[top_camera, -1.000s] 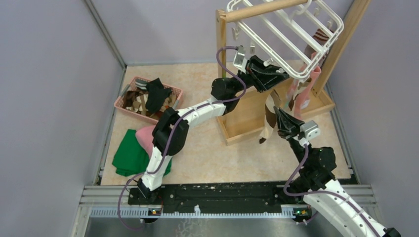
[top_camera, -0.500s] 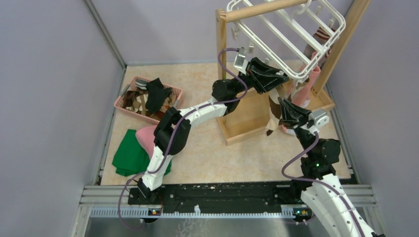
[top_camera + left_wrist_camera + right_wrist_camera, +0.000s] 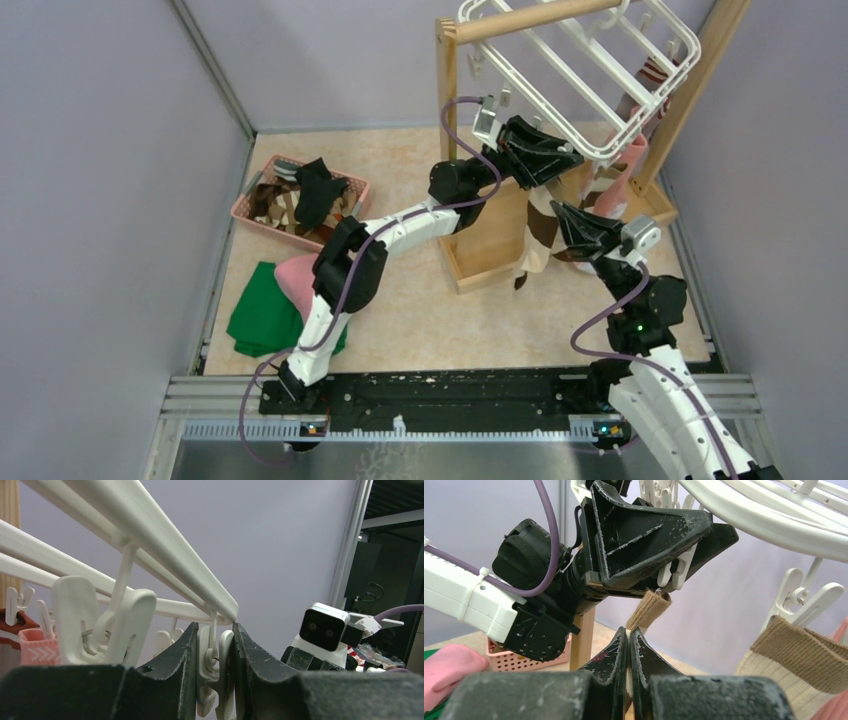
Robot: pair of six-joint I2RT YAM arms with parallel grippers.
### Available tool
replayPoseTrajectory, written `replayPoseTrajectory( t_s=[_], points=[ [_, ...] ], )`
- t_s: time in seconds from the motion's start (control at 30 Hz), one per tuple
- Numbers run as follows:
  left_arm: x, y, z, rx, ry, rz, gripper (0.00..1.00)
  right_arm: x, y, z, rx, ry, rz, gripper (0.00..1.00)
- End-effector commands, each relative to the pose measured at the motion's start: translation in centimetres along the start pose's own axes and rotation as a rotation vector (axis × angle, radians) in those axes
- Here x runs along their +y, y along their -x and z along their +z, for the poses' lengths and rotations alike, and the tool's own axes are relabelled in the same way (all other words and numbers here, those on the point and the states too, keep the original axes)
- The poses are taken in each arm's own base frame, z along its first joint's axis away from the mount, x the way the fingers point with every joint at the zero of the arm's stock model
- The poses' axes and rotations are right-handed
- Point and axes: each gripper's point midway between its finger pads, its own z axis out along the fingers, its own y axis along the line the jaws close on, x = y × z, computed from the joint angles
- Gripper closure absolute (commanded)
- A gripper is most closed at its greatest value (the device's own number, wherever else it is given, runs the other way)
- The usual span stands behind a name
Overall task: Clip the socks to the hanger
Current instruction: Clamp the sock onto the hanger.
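The white hanger (image 3: 600, 90) hangs tilted from the wooden stand. My left gripper (image 3: 565, 160) is up under its near rim, shut on a white clip (image 3: 216, 670) that it squeezes between its fingers (image 3: 250, 655). Just below, my right gripper (image 3: 557, 212) is shut on a brown-cream striped sock (image 3: 538, 235) whose foot dangles beneath. In the right wrist view the sock's tan cuff (image 3: 651, 609) stands up out of the jaws, its tip just under the clip (image 3: 674, 572). Another brown-cream sock (image 3: 794, 655) and a pink one (image 3: 622, 175) hang clipped at the right.
The wooden stand (image 3: 447, 120) and its base tray (image 3: 500, 250) lie right behind both grippers. A pink basket (image 3: 255, 215) with several socks sits at the left. In front of it lie a green cloth (image 3: 265, 310) and a pink cloth (image 3: 295, 278).
My right gripper has risen with the sock, bringing the cuff up under the clip. The left gripper has stayed on the clip.
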Motion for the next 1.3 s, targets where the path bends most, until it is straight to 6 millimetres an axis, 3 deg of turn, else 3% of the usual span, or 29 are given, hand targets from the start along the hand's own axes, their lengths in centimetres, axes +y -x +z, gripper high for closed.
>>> replayPoseTrajectory(
  t_s=[0.0, 1.27],
  points=[
    [0.1, 1.7, -0.1, -0.038, -0.014, -0.005, 0.97, -0.4, 3.7, 1.0, -0.101, -0.001, -0.028, 1.0],
    [-0.4, 1.6, -0.2, -0.03, -0.032, -0.027, 0.98, -2.0, 5.0, 1.4, -0.157, -0.035, -0.032, 1.0]
  ],
)
